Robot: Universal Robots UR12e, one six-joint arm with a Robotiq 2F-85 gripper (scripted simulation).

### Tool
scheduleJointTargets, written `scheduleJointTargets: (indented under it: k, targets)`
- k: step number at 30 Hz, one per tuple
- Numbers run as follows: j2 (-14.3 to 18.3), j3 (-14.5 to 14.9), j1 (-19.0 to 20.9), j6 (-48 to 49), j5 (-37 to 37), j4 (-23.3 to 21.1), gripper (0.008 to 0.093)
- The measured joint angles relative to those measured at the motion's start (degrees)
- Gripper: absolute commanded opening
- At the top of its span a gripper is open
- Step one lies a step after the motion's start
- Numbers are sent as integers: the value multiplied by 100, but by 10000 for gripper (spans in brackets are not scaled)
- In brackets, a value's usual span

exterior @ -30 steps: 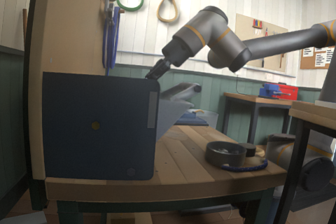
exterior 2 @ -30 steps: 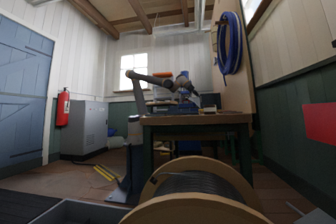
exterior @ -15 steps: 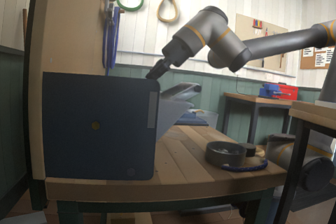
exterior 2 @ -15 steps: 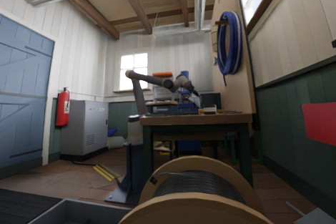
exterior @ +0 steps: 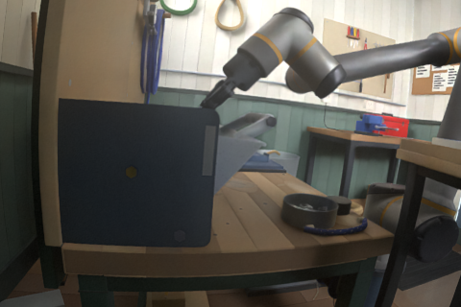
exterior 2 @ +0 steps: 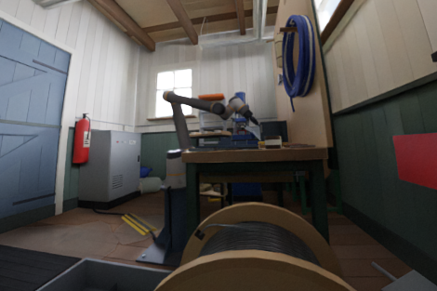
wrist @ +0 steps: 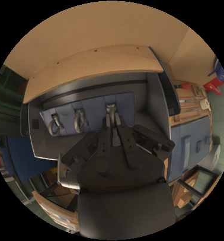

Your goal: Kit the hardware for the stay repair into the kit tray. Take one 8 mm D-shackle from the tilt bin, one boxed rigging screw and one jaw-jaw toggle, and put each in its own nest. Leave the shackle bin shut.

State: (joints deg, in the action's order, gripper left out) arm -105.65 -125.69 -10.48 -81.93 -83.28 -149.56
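Note:
A steel D-shackle (wrist: 110, 110) sits in the rightmost slot of the blue insert inside the tilt bin, and the fingers of my gripper (wrist: 112, 121) are closed on it. Two more D-shackles (wrist: 55, 124) (wrist: 80, 121) rest in the slots to its left. The tilt bin (exterior: 239, 139) is tipped open from the dark cabinet (exterior: 133, 172) at the back of the bench. My gripper (exterior: 210, 101) reaches down into the bin from above. The blue kit tray (wrist: 189, 145) lies on the bench to the right of the bin. The boxed rigging screw and the toggle are not clearly visible.
A round dark dish (exterior: 309, 209) with a small puck beside it sits near the bench's front right, with a blue rope loop (exterior: 335, 229) against it. A tall wooden backboard (exterior: 90, 48) rises behind the cabinet. A side table (exterior: 354, 139) stands behind the bench.

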Motion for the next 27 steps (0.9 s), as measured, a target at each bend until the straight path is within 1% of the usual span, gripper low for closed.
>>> scheduleJointTargets:
  k: [11,27]
  targets:
    - [-150,15,-21,17,13,172,80]
    - [-543,83,-84,66,53,636,80]
